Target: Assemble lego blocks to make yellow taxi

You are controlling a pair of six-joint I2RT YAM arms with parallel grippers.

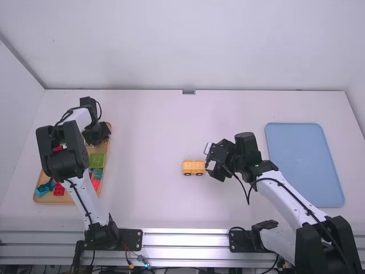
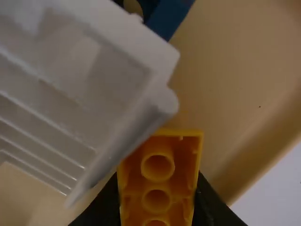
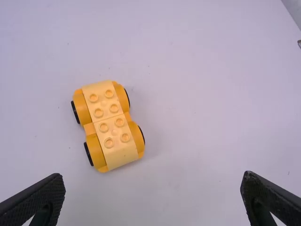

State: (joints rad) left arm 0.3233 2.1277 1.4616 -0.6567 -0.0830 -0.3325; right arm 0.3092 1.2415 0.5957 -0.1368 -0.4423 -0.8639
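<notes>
The yellow car base [image 1: 193, 166] stands on its wheels near the middle of the white surface [image 1: 151, 197], its studs facing up. It has two studded yellow parts set end to end, with dark wheels along both long sides.

The right hand [image 1: 211, 166] is raised beside the car base, on its right in the high view. Its two fingers are wide apart with nothing between them.

The left hand [image 1: 101, 141] is over the far end of the wooden tray [image 1: 109, 127], at the left of the surface. Its fingers are clamped on a yellow block [image 2: 158, 186], whose hollow tubes show in the left wrist view. A large pale grey piece [image 2: 89, 80] lies right by that block; whether they touch, I cannot tell. Past the grey piece is part of a dark blue block [image 2: 170, 18].

In the tray are also a green block [image 1: 97, 160], a red block [image 1: 59, 189] and a bright blue block [image 1: 41, 191]. A light blue tray [image 1: 305, 165] lies flat on the right side of the surface.
</notes>
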